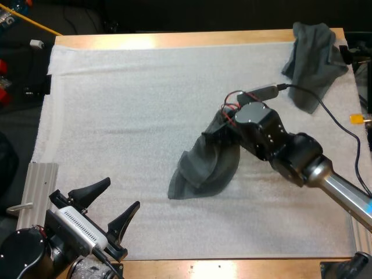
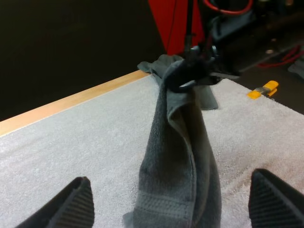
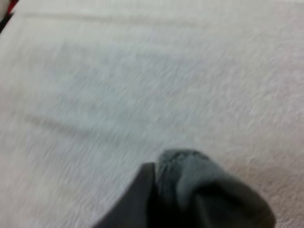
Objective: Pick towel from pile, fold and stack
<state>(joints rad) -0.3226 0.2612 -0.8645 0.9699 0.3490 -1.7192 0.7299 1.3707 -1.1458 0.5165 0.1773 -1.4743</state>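
Observation:
A dark grey-green towel [image 1: 206, 165] hangs from my right gripper [image 1: 218, 132] near the middle of the white mat [image 1: 116, 116], its lower end resting on the mat. The right gripper is shut on the towel's top, which bunches over the fingers. In the right wrist view the towel [image 3: 209, 190] is pinched close up. My left gripper [image 1: 121, 195] stands open at the mat's near left, apart from the towel. The left wrist view looks between its spread fingers [image 2: 76, 202] at the hanging towel [image 2: 180, 156] and the right gripper [image 2: 187, 71] on top of it.
A second crumpled towel [image 1: 314, 58] lies at the mat's far right corner, partly over the table edge. A ribbed grey block [image 1: 38, 186] sits by the mat's left edge. The wooden table rim [image 1: 174, 39] runs along the far side.

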